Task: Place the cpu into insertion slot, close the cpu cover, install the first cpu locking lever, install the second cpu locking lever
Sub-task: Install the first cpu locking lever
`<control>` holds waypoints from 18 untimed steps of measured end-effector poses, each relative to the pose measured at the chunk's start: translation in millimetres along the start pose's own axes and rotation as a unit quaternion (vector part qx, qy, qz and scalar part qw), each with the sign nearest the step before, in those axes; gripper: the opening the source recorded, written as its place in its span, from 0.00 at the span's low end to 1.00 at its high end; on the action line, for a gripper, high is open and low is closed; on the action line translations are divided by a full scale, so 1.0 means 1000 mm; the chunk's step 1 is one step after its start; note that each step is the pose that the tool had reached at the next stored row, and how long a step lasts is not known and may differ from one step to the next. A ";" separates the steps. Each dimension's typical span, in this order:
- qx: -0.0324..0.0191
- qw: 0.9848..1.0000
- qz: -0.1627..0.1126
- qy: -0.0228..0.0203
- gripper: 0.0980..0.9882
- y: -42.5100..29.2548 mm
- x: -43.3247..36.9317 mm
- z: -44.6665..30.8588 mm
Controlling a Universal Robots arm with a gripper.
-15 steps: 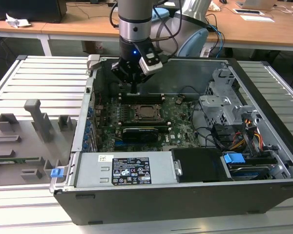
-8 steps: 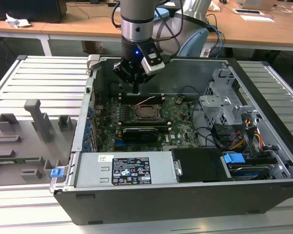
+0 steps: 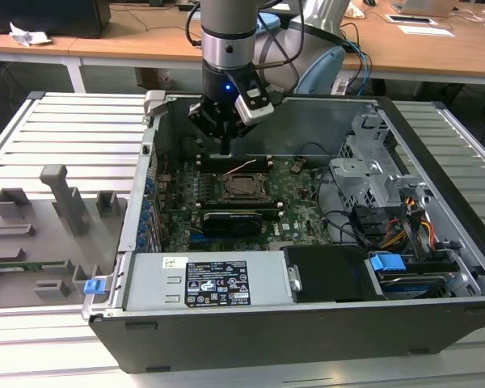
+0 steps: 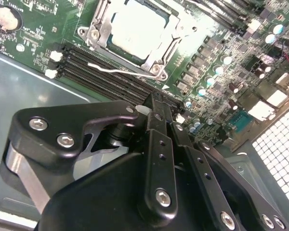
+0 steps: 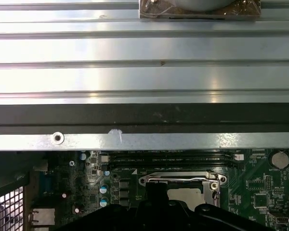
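The cpu [image 4: 139, 26] lies flat in the insertion slot [image 3: 244, 187] on the green board, its pale face showing through the cut-out. Over it sits the cpu cover [image 4: 97, 33], a metal frame that looks lowered. A thin wire locking lever [image 4: 115, 70] runs along the socket edge nearest my fingers; whether it is latched I cannot tell. My gripper [image 4: 159, 98] hovers over the black memory slots just beside the socket, shut with nothing in it. In the exterior view the gripper [image 3: 225, 149] hangs above the board behind the socket.
The open computer case has a metal wall [image 5: 144, 142] close behind the socket. A power supply [image 3: 202, 283] lies at the front, a drive cage [image 3: 372, 174] and coloured cables [image 3: 420, 226] on the exterior view's right. Grey fixtures [image 3: 61, 210] stand on the exterior view's left.
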State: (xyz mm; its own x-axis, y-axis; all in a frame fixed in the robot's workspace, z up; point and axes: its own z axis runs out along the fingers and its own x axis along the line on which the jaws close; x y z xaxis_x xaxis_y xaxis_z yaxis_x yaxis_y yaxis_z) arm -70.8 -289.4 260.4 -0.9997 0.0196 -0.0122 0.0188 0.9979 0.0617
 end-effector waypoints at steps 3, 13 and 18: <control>-0.005 1.000 -0.001 0.000 0.01 -0.0009 0.0000 0.0008; -0.005 1.000 -0.005 0.000 0.01 -0.0013 -0.0007 0.0047; -0.005 1.000 -0.009 0.001 0.01 -0.0015 -0.0029 0.0081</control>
State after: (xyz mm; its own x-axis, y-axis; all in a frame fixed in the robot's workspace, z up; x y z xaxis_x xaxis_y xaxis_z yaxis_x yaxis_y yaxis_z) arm -67.7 -290.5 252.3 -0.9999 0.0008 -0.0121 -0.0001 0.9974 0.0720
